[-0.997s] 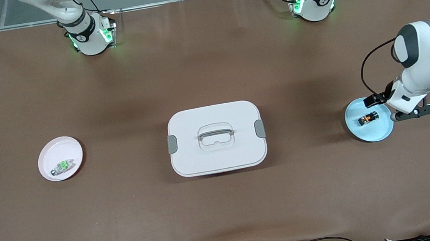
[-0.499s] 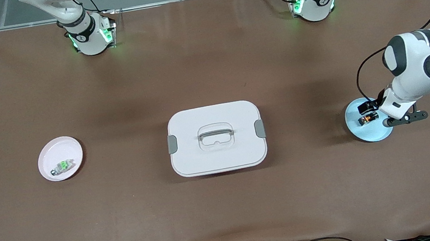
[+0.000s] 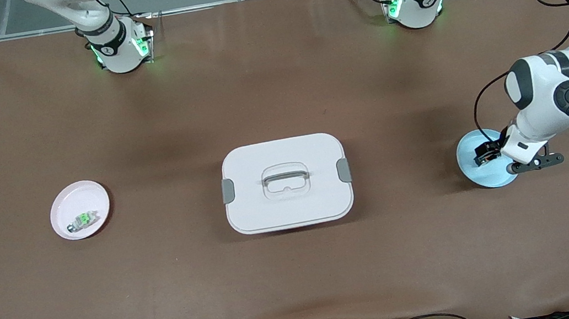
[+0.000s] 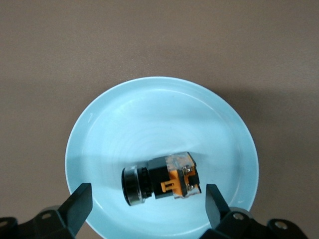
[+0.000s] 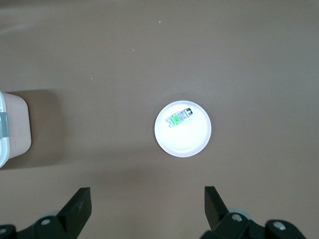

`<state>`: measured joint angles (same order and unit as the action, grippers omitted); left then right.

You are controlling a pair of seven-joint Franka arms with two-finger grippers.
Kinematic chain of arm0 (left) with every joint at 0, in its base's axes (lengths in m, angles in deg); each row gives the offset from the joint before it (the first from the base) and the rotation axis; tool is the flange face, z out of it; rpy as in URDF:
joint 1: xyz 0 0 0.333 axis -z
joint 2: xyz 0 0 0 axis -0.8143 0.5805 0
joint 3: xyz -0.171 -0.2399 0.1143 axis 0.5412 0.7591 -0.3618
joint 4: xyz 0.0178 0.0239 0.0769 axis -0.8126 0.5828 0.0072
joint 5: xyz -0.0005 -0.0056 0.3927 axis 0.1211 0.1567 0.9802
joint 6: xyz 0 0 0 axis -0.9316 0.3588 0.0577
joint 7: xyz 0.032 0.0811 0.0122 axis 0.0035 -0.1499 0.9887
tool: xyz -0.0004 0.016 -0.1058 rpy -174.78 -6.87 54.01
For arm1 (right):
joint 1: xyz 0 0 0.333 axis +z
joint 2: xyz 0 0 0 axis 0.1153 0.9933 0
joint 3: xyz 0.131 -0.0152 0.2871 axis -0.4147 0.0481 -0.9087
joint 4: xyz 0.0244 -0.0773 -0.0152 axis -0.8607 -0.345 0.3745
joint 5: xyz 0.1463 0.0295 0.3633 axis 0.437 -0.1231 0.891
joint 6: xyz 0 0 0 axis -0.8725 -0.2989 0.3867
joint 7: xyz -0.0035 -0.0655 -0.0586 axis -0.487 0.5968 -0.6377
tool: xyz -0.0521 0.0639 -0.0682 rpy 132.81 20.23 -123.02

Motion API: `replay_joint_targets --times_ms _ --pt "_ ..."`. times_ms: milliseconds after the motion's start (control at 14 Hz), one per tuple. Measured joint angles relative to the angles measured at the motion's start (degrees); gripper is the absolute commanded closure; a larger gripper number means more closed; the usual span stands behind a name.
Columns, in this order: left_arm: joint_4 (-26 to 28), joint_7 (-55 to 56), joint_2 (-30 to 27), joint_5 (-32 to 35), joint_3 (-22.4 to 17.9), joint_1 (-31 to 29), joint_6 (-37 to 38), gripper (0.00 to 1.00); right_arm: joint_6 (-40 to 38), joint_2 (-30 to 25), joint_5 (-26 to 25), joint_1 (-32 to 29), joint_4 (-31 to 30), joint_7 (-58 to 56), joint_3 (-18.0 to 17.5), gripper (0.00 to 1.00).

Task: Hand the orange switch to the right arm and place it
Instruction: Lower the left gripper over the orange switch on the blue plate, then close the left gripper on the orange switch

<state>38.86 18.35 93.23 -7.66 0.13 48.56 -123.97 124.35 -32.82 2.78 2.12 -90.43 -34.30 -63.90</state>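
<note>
- The orange switch (image 4: 160,178) lies on its side in the pale blue plate (image 4: 149,104), toward the left arm's end of the bench (image 3: 300,268).
- In the left wrist view the switch sits between the two fingers of the left tool (image 4: 148,204), touching neither; the jaws stand wide apart with nothing clamped.
- In the front view the left tool (image 3: 485,152) hangs low over the blue plate and hides the switch from that camera.
- Compared with a second ago, the left arm (image 3: 554,99) has swung in toward the middle of the bench and come down over the plate; then the switch showed plainly on the plate beside the wrist, now the wrist covers it.
- The white lidded box (image 3: 286,182) with grey clips sits at the middle of the bench, unmoved.
- The pink plate (image 3: 94,194) with the green-topped part (image 3: 82,220) lies toward the right arm's end, unchanged.
- The right tool (image 5: 148,204) waits high above the pink plate, its jaws spread apart and empty; the right arm (image 3: 92,19) shows only its gripper at the left edge in the front view.
</note>
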Motion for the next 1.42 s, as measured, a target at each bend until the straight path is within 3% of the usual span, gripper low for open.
replay_joint_targets --times_ms 1425 --pt "-0.15 0.0 2.97 0.08 0.17 0.07 -2.67 0.0 -0.06 0.95 0.0 0.0 -0.02 0.0 -0.02 0.0"
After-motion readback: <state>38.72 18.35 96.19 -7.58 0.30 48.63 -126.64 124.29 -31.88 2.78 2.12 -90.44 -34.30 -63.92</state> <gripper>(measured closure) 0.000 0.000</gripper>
